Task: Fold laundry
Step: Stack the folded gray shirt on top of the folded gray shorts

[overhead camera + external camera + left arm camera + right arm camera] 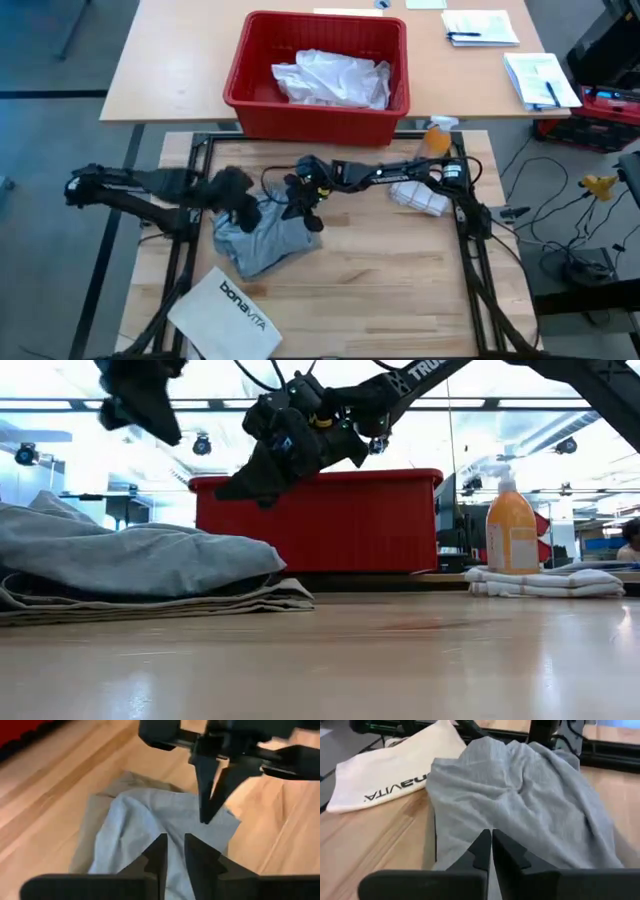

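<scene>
A soft, rumpled grey T-shirt (262, 238) lies heaped on a flat khaki-tan piece (150, 603) at the wooden counter's (400, 270) left side. Both claws hover just above it, fingers pinched narrow and empty: left claw (243, 212) over its left, right claw (306, 213) over its far-right corner.

The pale wooden table (400, 270) carries the khaki-tan piece (200, 605) flat on its boards near the left edge, and the grey T-shirt (262, 238) lies crumpled on top of that. The stiff white bag (228, 318) (printed "bonavita") lies at the near left corner, partly over the edge. Toward the far right corner a small folded white cloth (420, 197) rests on the wood, with an orange spray bottle (436, 137) just behind it at the far edge.
</scene>
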Tool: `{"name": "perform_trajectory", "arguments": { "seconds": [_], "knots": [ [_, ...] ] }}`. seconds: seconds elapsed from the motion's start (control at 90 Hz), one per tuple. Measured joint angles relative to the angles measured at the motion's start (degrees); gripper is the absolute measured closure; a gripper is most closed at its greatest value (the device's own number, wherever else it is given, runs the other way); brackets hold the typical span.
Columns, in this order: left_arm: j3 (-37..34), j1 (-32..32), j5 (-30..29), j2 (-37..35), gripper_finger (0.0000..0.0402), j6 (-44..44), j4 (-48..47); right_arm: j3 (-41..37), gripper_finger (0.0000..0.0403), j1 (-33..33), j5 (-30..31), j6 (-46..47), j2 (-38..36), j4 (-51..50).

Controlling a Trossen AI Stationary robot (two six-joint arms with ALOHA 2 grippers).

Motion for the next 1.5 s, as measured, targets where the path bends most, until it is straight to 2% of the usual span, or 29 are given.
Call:
{"name": "perform_trajectory", "arguments": {
  "seconds": [0.067, 0.133, 0.3, 0.4, 0.478, 0.6, 0.778, 0.967, 1.4, 1.444, 1.5],
  "knots": [
    [-3.95, -7.54, -6.74, -0.58, 0.0374, -6.69, 2.18, -0.68, 0.0403, -0.07, 0.07, -0.43, 0.00, -0.08],
    [-8.51, -14.34, -10.72, -0.46, 0.0383, -12.11, 5.35, -1.55, 0.0403, -0.07, 0.37, -0.52, 0.00, -0.27],
    [-17.95, -22.44, -11.26, 2.51, 0.0400, -30.74, 8.29, -3.06, 0.0403, 0.33, 0.68, -0.72, 0.00, 0.42],
    [-20.06, -23.93, -12.47, 3.76, 0.0400, -35.60, 8.56, -3.79, 0.0403, 0.69, 1.70, -0.83, 0.81, 2.74],
    [-20.66, -23.84, -11.95, 4.23, 0.0401, -36.17, 8.74, -3.78, 0.0403, 0.87, 1.53, -0.51, 2.16, 3.19],
    [-20.35, -24.00, -7.48, 4.00, 0.0401, -35.22, 8.51, -3.85, 0.0403, 0.80, 1.83, 1.53, 4.04, 2.51],
    [-18.43, -25.55, -0.83, 3.74, 0.0401, -34.03, 3.50, -3.84, 0.0403, 0.56, 3.02, 2.26, 4.26, 2.82],
    [-20.72, -28.63, 7.14, 3.68, 0.0402, -41.74, -1.71, -3.82, 0.0403, 0.43, 3.02, 1.83, 3.70, 3.04],
    [-18.23, -45.87, 8.68, 4.62, 0.0402, -63.97, -1.20, -3.75, 0.0403, 0.31, 3.05, 3.23, 1.29, 2.52],
    [-17.60, -47.19, 7.13, 5.03, 0.0402, -65.67, -1.27, -3.75, 0.0403, 0.58, 2.66, 4.41, 0.60, 3.06],
    [-16.21, -48.34, 1.46, 5.49, 0.0402, -66.05, -1.19, -3.75, 0.0403, 1.06, 1.66, 5.25, -0.28, 4.48]
  ]
}}
